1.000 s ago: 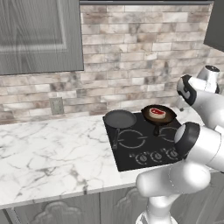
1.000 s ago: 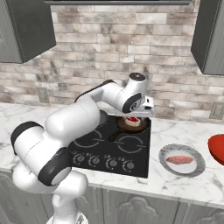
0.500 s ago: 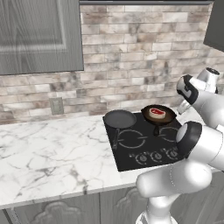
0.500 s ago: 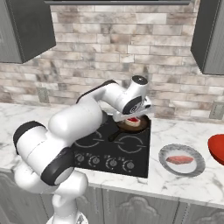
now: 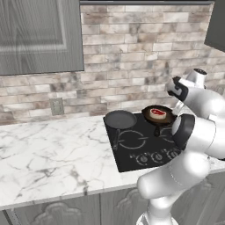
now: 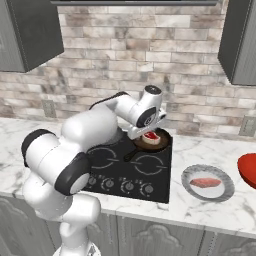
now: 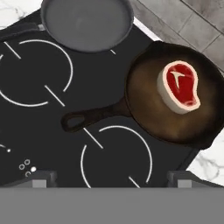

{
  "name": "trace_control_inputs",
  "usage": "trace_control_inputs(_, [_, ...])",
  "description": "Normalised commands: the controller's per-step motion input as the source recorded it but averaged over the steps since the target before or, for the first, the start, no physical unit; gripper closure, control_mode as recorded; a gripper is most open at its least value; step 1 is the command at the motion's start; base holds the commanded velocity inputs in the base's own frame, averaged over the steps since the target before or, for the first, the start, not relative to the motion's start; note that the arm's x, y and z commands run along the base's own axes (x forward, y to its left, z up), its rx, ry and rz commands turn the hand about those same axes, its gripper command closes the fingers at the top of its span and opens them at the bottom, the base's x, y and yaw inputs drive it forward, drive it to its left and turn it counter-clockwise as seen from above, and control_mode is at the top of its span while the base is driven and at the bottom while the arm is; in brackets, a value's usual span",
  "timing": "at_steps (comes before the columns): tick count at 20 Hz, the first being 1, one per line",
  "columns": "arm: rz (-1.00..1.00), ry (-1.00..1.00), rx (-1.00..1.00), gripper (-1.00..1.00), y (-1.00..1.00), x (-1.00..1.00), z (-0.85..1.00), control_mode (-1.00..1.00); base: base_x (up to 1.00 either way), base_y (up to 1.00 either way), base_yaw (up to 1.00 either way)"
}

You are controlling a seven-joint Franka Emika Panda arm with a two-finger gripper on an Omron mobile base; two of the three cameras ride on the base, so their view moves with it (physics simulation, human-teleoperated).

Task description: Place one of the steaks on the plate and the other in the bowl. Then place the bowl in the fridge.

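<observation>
The rounder red steak with a pale fat rim lies in a brown frying pan on the cooktop, also seen as steak and steak. My gripper hovers open above the cooktop, nothing between its fingertips; the steak sits ahead and to the right of them. From the right base view the gripper hangs just above that pan. The flat pink steak rests on the grey plate. The red bowl stands at the right edge. The fridge is out of view.
An empty dark grey pan sits on the back left burner of the black cooktop. The brown pan's handle points toward the cooktop's knobs. Marble counter stretches left; brick wall behind, cupboards above.
The hand has eased slightly lower and closer over the cooktop; the jaws stay wide apart. Steaks, pans, plate and bowl have not moved.
</observation>
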Motion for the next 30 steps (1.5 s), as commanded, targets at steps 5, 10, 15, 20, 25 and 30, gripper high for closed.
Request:
trace_control_inputs(5, [0.14, 0.03, -0.09, -1.00, 0.06, 0.41, -0.17, -1.00, 0.00, 0.00, 0.00])
trace_control_inputs(10, [0.11, 0.20, -0.04, -1.00, 0.00, 0.47, -0.08, -1.00, 0.00, 0.00, 0.00])
trace_control_inputs(15, [0.08, 0.21, 0.00, -1.00, 0.00, 0.48, -0.17, -1.00, 0.00, 0.00, 0.00])
trace_control_inputs(20, [0.06, 0.00, 0.00, -1.00, -0.06, 0.22, -0.24, -1.00, 0.00, 0.00, 0.00])
trace_control_inputs(25, [0.03, -0.01, 0.00, -1.00, -0.10, 0.11, -0.28, -1.00, 0.00, 0.00, 0.00])
trace_control_inputs(30, [0.03, -0.07, 0.00, -1.00, -0.01, 0.10, -0.26, -1.00, 0.00, 0.00, 0.00])
